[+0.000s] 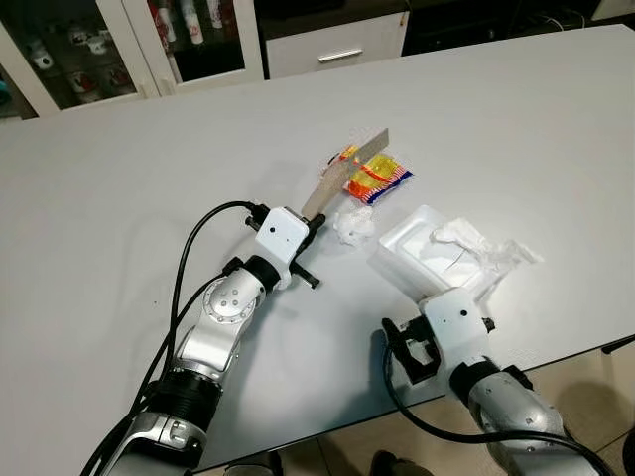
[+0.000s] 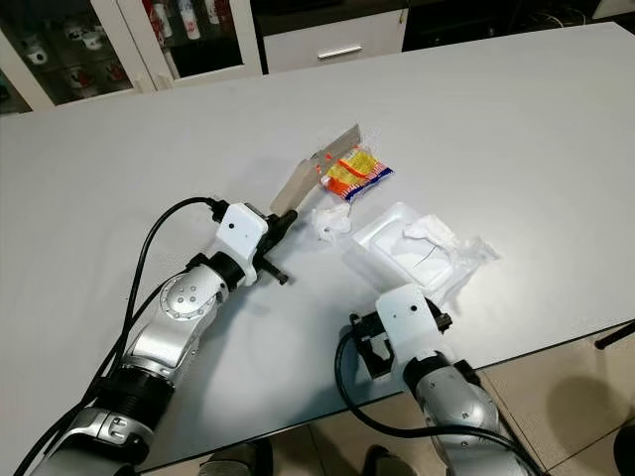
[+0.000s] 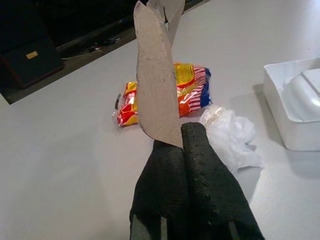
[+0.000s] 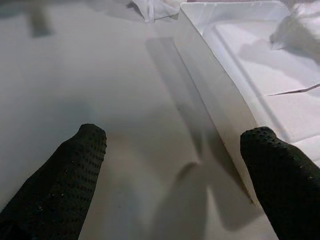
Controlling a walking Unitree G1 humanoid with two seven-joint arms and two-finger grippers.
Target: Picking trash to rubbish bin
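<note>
Basically, white table [image 1: 119, 198], then foam tray [image 1: 422, 253] w/ right gripper [image 4: 172, 150] spread wide at its near wall. Left gripper [image 3: 182, 145] pinches cardboard strip [image 1: 342, 174], lifted above snack packet [image 1: 375, 178], crumpled tissue [image 1: 352, 224] beside.

Left gripper [image 3: 181, 145] pinches cardboard strip [image 3: 156, 95]; snack packet [image 3: 190, 90] behind it, crumpled tissue [image 3: 231, 137] beside it.

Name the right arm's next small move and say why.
Probably ease the right end effector forward and close on the near wall of the white foam tray. Its fingers are open and straddle that wall, while the left end effector already pinches the cardboard strip.
</note>
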